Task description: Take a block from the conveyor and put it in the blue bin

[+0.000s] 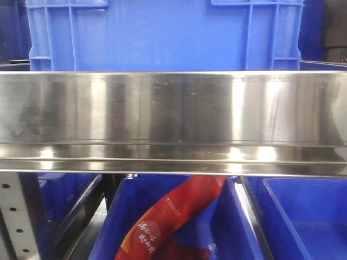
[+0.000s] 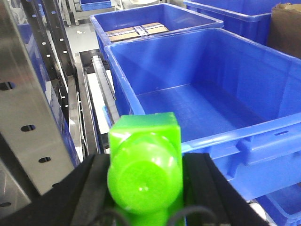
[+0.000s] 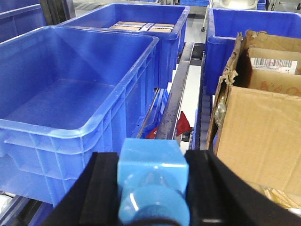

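My left gripper [image 2: 145,176] is shut on a bright green block [image 2: 145,165], its black pads pressing both sides. It hangs just before the near rim of an empty blue bin [image 2: 197,101]. My right gripper [image 3: 151,181] is shut on a light blue block [image 3: 151,181], held near the corner of a large empty blue bin [image 3: 70,89] on its left. The conveyor is out of view. In the front view neither gripper shows.
A steel shelf rail [image 1: 173,122] spans the front view, with a blue crate [image 1: 162,35] above and a red packet [image 1: 173,222] in a blue bin below. Perforated rack posts [image 2: 28,108] stand left. An open cardboard box [image 3: 258,122] sits right; farther bins [image 3: 141,23] hold flat packs.
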`<state>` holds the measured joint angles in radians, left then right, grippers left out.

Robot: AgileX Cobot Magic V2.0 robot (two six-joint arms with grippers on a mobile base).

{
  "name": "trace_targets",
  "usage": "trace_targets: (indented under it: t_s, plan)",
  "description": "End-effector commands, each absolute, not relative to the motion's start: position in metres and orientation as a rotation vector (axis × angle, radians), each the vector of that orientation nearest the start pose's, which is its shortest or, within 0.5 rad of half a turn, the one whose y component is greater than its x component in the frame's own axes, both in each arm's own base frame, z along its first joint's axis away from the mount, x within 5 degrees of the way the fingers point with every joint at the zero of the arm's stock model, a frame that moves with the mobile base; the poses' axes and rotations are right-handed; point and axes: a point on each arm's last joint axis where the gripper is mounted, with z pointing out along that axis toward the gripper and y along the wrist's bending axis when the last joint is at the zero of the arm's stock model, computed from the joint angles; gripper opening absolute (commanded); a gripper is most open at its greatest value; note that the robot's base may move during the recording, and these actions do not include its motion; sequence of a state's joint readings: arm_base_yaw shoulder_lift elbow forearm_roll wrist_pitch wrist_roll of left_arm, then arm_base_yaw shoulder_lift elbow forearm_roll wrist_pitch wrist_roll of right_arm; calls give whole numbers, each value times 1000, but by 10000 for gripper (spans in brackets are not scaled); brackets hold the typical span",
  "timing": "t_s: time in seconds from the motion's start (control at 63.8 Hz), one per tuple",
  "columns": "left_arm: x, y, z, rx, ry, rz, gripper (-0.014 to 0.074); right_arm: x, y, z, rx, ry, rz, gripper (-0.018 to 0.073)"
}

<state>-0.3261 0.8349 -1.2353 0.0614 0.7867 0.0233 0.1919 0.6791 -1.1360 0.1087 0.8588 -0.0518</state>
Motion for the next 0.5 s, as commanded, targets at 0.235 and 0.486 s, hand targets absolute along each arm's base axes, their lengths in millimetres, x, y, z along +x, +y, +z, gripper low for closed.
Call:
trace_targets:
  t_s: [0.235, 0.486]
  plan:
    - [131, -41, 471, 331, 1818, -154, -111, 89, 24, 456, -216, 1836, 216, -151]
    - [133, -42, 473, 328, 1794, -157, -111, 89, 25, 457, -212, 1826, 235, -151]
